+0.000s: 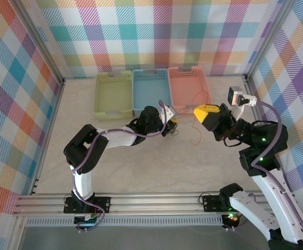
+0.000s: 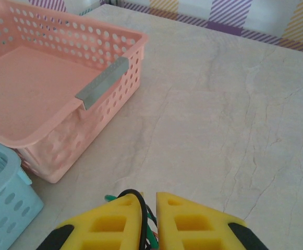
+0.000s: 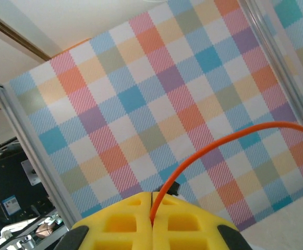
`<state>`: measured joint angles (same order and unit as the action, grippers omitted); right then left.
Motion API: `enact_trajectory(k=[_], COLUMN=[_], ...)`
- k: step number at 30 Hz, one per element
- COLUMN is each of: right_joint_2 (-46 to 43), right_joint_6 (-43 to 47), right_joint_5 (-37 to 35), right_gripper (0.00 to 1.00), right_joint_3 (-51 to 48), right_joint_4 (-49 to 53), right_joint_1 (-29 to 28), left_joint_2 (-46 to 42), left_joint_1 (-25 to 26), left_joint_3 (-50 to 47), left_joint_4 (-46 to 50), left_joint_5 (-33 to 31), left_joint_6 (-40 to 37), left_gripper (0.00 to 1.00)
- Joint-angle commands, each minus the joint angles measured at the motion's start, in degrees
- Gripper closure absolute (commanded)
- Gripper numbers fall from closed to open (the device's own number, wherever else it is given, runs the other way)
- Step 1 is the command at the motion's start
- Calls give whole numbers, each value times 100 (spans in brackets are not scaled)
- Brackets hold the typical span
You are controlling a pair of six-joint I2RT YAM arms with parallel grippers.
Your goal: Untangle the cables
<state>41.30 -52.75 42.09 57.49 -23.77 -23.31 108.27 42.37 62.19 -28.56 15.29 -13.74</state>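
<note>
The step in hand looks like drawing one strand out of the tangle. The left claw (image 1: 170,124), its fingers nearly together, pinches the green and black cables (image 2: 147,221) between its yellow tips, low over the table (image 2: 219,104), with the pink basket (image 2: 88,32) ahead of it and to its left. The right claw (image 3: 151,200) is clamped tight on the orange cable (image 3: 219,142), which arcs up and away from its tips. Next, I judge, the right claw should draw slowly away from the left claw while that one anchors the knot, easing off if the strand snags.
</note>
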Motion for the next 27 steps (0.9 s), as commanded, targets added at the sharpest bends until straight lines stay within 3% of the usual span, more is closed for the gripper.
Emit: enact_trajectory(k=[1, 8, 19, 22, 24, 27], right_joint_2=[-22, 334, 1637, 2136, 2454, 2981], right_joint_6=[7, 574, 2181, 2261, 2200, 2050], right_joint_5=[40, -152, -1442, -1490, -1580, -1592], right_gripper=[100, 100, 100, 100, 100, 100], right_joint_3=[498, 1520, 2775, 3196, 3489, 3985], right_joint_4=[75, 550, 1882, 1745, 1616, 1343], right_joint_1=[-24, -21, -16, -19, -15, -15], left_joint_2=[53, 85, -11, -110, -186, -314], left_joint_1=[65, 82, 87, 85, 71, 74], left_joint_3=[197, 246, 167, 86, 50, 152], left_joint_4=[102, 174, 165, 93, 41, 385], left_joint_5=[-66, -79, -314, -667, -1188, -2235], left_joint_6=[-129, -133, -129, -72, 184, 411], left_gripper=[85, 85, 85, 85, 78, 77])
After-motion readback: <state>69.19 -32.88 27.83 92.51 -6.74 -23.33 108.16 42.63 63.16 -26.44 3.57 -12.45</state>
